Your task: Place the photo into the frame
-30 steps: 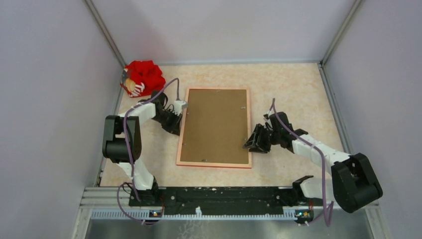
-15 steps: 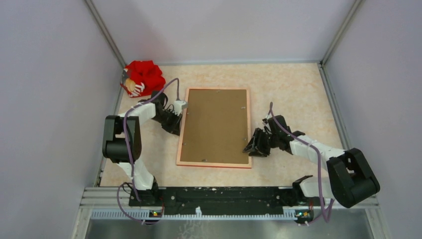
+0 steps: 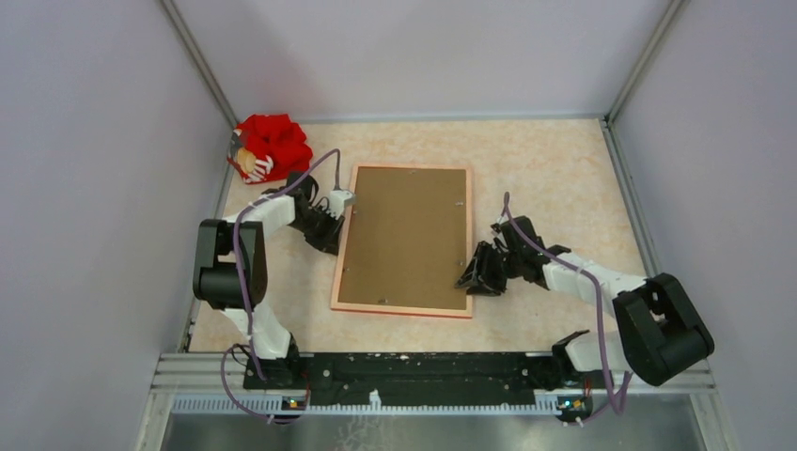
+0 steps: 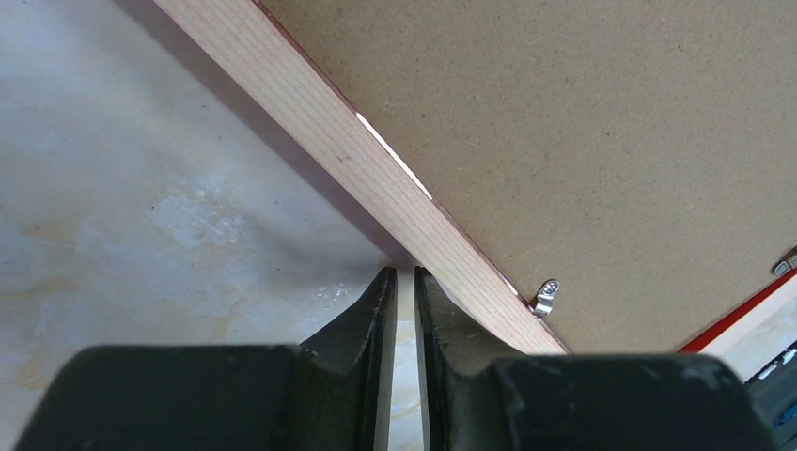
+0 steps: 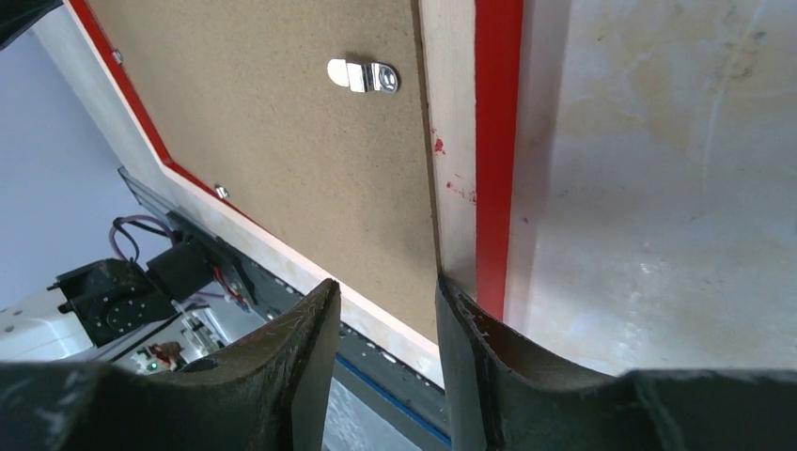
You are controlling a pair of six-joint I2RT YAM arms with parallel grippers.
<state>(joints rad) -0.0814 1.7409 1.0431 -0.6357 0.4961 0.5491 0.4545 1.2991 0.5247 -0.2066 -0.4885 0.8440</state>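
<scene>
The frame (image 3: 402,307) lies face down mid-table, its pale wood back up, and a brown backing panel (image 3: 404,235) fills it. The photo is out of view. My left gripper (image 3: 331,233) is low at the frame's left rail (image 4: 376,169). Its jaws are barely open, a thin slit with only tabletop between them (image 4: 401,272). My right gripper (image 3: 467,279) is at the right rail, open (image 5: 385,282). One fingertip (image 5: 456,296) rests against the rail by its red edge (image 5: 498,141); the other hangs over the backing (image 5: 282,122). Nothing is held.
A red plush toy (image 3: 271,146) lies in the back left corner. Small metal turn clips (image 5: 362,75) (image 4: 545,298) sit along the backing's edges. Grey walls close in three sides, and the arms' mounting rail (image 3: 414,366) runs along the near edge.
My right arm has slid a little left, pressing closer to the frame's right rail. The frame has shifted slightly left. My left gripper has hardly moved.
</scene>
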